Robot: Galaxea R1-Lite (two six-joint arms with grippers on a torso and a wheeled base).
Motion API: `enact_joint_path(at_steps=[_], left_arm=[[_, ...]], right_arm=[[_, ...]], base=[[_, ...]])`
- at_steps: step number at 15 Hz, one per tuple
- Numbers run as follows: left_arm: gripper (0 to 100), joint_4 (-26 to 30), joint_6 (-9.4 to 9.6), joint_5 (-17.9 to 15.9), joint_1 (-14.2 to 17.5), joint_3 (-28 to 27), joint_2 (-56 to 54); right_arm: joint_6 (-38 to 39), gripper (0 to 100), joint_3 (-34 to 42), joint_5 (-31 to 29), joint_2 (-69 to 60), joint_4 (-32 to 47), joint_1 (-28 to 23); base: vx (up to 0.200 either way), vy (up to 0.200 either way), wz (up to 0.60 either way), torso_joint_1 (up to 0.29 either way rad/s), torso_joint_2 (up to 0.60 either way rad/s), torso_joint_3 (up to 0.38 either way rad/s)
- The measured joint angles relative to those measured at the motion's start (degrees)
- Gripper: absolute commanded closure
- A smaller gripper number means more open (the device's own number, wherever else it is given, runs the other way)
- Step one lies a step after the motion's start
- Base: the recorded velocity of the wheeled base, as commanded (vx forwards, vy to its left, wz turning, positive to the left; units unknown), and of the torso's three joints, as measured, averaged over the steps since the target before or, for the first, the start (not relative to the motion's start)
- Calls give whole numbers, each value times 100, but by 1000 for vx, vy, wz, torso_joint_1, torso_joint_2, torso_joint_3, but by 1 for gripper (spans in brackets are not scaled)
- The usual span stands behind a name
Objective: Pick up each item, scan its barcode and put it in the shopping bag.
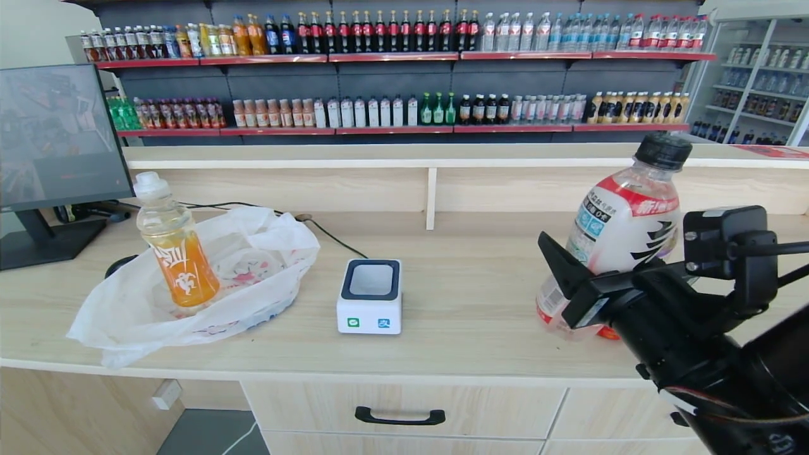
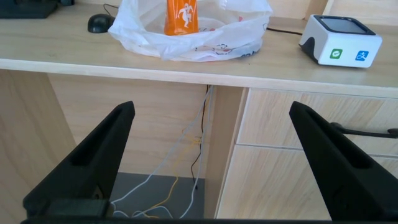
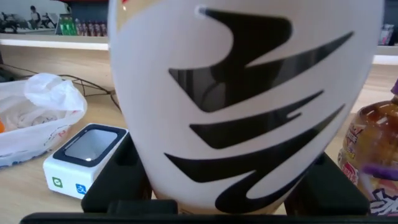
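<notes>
My right gripper (image 1: 607, 278) is shut on a white drink bottle (image 1: 622, 227) with a black cap and a red and black label. It holds the bottle tilted, low over the right part of the counter. In the right wrist view the white bottle (image 3: 242, 106) sits between the fingers (image 3: 115, 177). A white scanner (image 1: 370, 296) stands mid-counter, to the bottle's left. An orange drink bottle (image 1: 174, 243) stands upright in the white shopping bag (image 1: 253, 253) at the left. My left gripper (image 2: 211, 112) hangs open below the counter's front edge, holding nothing.
A monitor (image 1: 54, 139) stands at the counter's far left, with a dark mouse (image 2: 98, 23) and cables by the bag. Another brownish bottle (image 3: 373, 162) is close beside the held one. A raised ledge (image 1: 430, 158) runs along the back. Drawers (image 1: 399, 414) are under the counter.
</notes>
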Motion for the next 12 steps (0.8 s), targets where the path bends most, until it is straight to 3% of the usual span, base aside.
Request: enact_joint_path(at_steps=[12], left_arm=[[0,-2,1,2,0,0,0]], right_arm=[[364,100,110,155,-549,-5,957]], base=[[0,0,0,0,0,0]])
